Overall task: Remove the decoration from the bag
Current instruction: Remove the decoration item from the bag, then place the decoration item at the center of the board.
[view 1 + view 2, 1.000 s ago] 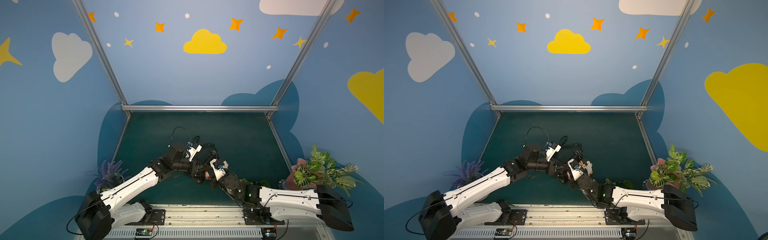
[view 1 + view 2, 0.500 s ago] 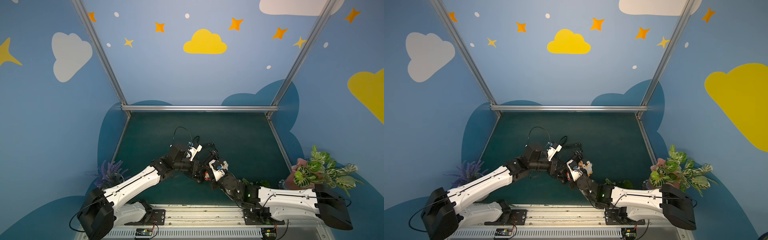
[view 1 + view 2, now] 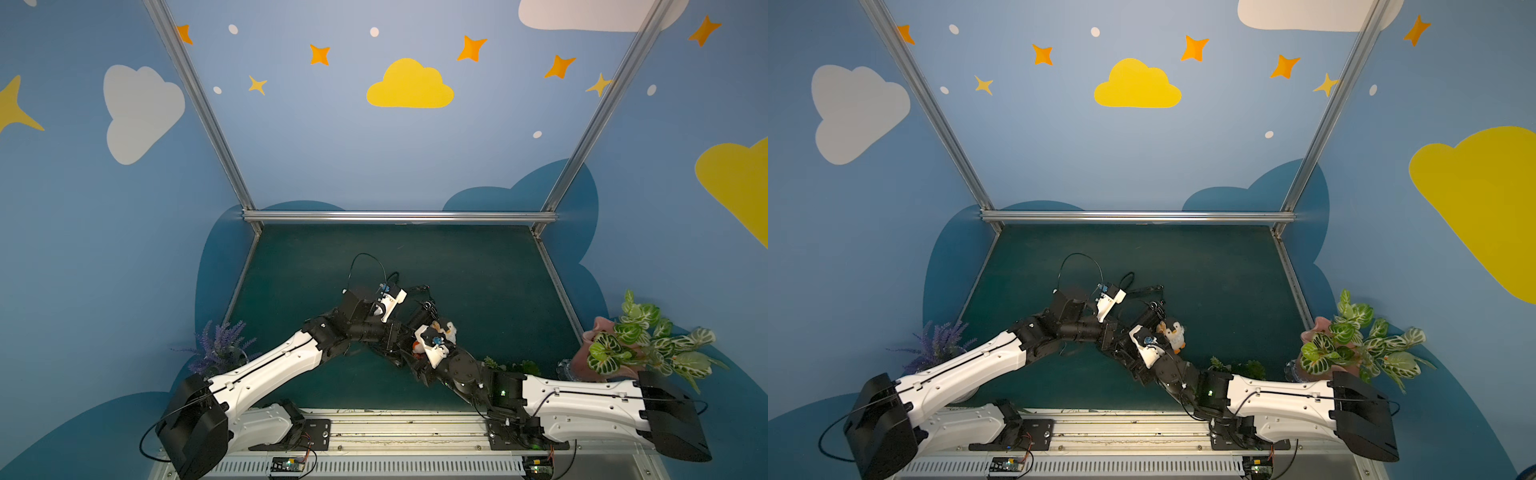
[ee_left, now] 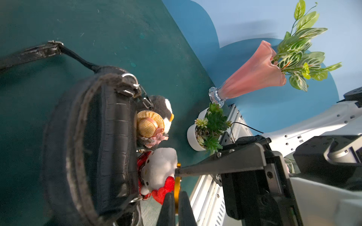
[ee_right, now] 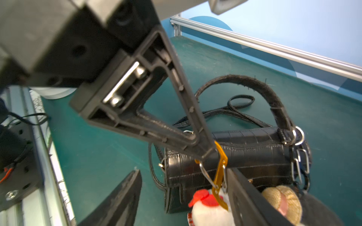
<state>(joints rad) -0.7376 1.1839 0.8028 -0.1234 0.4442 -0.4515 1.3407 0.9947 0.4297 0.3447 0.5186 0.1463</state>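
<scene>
The glossy black bag (image 4: 109, 137) (image 5: 254, 152) lies on the green mat, its short handle arching up. The decoration hangs at its side: a white plush with a red bow (image 4: 158, 168) (image 5: 207, 211), a straw-hatted doll (image 4: 149, 123) and a penguin (image 4: 164, 111) (image 3: 1174, 334). A gold carabiner (image 5: 220, 168) (image 4: 177, 185) joins the cluster. My left gripper (image 4: 176, 192) is shut on that carabiner. My right gripper (image 5: 183, 172) is open, one finger on each side of the carabiner and white plush, one finger (image 5: 244, 195) close beside the clip.
The bag's long thin strap (image 5: 235, 109) loops on the mat behind it. A pink vase of leafy plants (image 4: 254, 76) (image 3: 598, 345) and a white succulent pot (image 4: 203, 133) stand at the right. Purple lavender (image 3: 220, 345) stands at the left. The metal rail (image 3: 395, 424) runs along the front.
My left gripper's jaws have closed onto the gold carabiner. My right gripper's jaws have come apart. Both arms have barely shifted over the bag.
</scene>
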